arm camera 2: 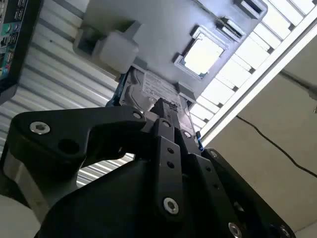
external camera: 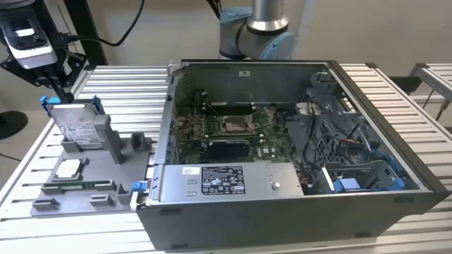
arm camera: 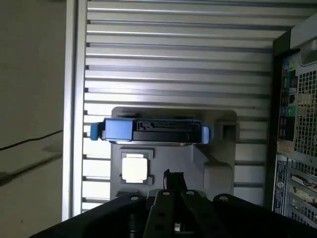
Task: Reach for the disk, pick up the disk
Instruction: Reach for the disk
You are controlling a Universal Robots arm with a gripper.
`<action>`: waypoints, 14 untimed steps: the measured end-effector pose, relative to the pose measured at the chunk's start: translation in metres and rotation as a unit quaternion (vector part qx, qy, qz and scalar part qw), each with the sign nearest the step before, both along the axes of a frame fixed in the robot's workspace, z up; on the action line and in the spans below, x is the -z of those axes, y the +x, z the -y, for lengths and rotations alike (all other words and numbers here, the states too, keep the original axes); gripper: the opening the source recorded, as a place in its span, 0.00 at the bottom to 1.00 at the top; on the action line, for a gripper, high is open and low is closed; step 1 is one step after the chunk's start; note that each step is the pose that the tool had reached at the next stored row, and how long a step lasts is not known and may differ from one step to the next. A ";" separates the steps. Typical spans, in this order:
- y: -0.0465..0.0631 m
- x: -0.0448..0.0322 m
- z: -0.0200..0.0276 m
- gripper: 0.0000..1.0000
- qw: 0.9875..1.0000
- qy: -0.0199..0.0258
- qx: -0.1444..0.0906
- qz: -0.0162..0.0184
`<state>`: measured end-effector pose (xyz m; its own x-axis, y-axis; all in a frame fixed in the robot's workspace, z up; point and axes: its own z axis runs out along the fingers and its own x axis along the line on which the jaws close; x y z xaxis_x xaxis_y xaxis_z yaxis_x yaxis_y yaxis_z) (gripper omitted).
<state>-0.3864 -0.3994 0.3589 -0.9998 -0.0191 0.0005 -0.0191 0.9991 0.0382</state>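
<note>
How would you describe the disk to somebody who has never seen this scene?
Start at the big open computer case; on the exterior view's left of it, a grey holder lies on the slatted table. The disk stands upright in the holder's far slot. Unlike the small square chip lying flat nearer the camera, it is a larger silver rectangle with a white label and blue frame.
</note>
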 end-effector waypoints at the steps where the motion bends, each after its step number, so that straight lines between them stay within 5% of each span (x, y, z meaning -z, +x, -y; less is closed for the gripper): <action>1: 0.000 0.0000 0.0000 0.00 1.000 0.000 0.000 0.000; 14: 0.000 0.0000 -0.0013 0.00 1.000 0.000 0.000 0.000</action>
<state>-0.3866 -0.3981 0.3589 -0.9998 -0.0189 0.0005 -0.0189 0.9991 0.0382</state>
